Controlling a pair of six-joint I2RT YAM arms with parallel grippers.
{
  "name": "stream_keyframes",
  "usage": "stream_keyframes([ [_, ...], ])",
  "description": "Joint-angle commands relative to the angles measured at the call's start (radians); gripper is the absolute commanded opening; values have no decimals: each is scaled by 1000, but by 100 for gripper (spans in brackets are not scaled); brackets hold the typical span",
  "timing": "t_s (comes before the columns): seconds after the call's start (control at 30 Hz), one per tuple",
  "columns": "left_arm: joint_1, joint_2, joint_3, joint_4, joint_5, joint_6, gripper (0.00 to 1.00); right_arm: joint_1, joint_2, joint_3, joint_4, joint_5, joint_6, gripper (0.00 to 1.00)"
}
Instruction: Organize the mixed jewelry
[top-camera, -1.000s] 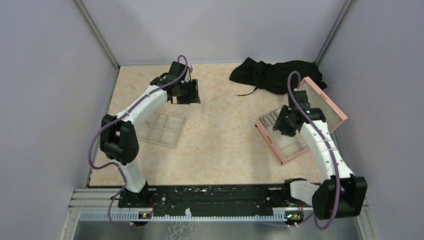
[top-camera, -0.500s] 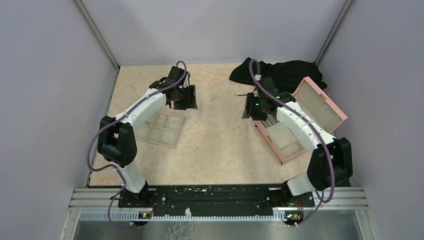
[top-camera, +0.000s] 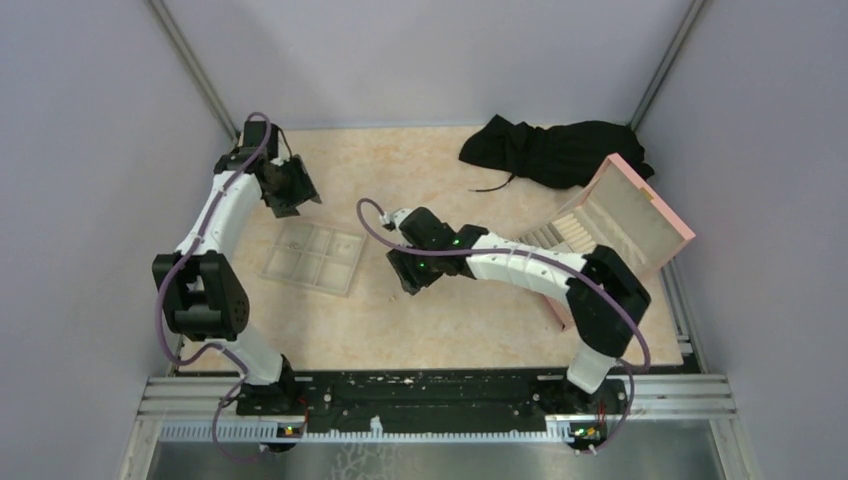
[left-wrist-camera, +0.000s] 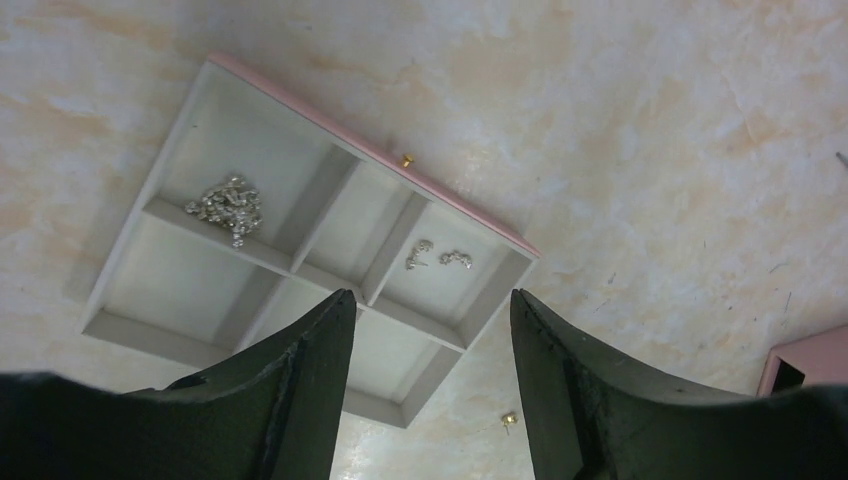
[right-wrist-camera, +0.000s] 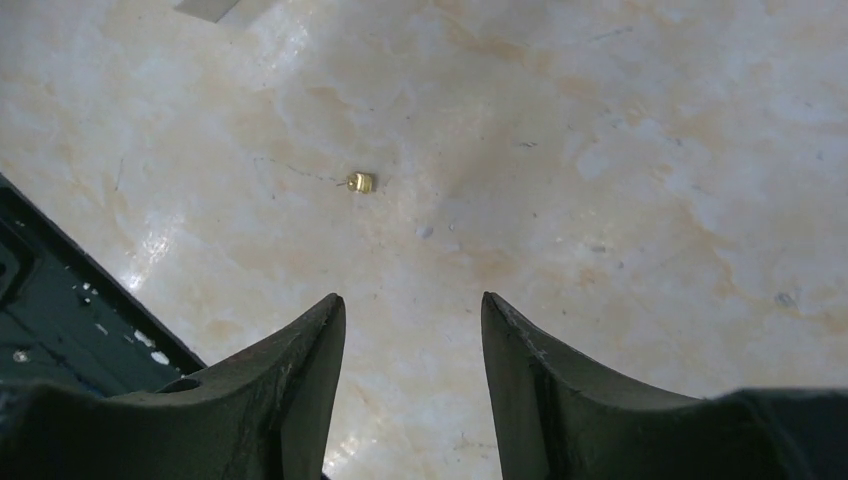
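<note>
Right gripper (right-wrist-camera: 412, 300) hovers with its fingers spread and nothing between them, low over the table (top-camera: 450, 330) just off the right side of the grey divided tray (top-camera: 345, 262). One gold bead (right-wrist-camera: 361, 181) of the mixed jewelry lies on the bare marbled top ahead of the fingertips and a little left of the gap, apart from both fingers; a corner of the tray shows at the upper left of the right wrist view, and the black rail (right-wrist-camera: 60, 320) of the table's near edge sits at its lower left. Pale tabletop surrounds the bead on every side. Left gripper (left-wrist-camera: 432, 300) is also spread and holds nothing, raised beyond the tray's far left corner and looking down on it. Inside the tray, a silvery cluster (left-wrist-camera: 228, 205) fills one end compartment beside the pink-edged rim, and two small pieces (left-wrist-camera: 440, 257) lie side by side in the compartment at the other end of the same row. On the outside of that pink rim, fixed to it, is the tray's small gold knob (left-wrist-camera: 407, 160). Well apart to the tray's right, the pink box (top-camera: 625, 215) stands open against the right wall, and a black cloth (top-camera: 550, 150) is heaped beyond it at the table's far edge.
</note>
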Motion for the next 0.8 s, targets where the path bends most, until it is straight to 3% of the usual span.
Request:
stream_keyframes([
  [0.0,75,-26,33,-60,24,-50,65,43,118,79,73,32,-39,53],
  [0.37,105,-67,0,-52,17,-26,66,109,273,177,47,153,59,53],
  [0.77,105,-71,-12,-46,27,-6,66,132,295,184,85,114,64,53],
])
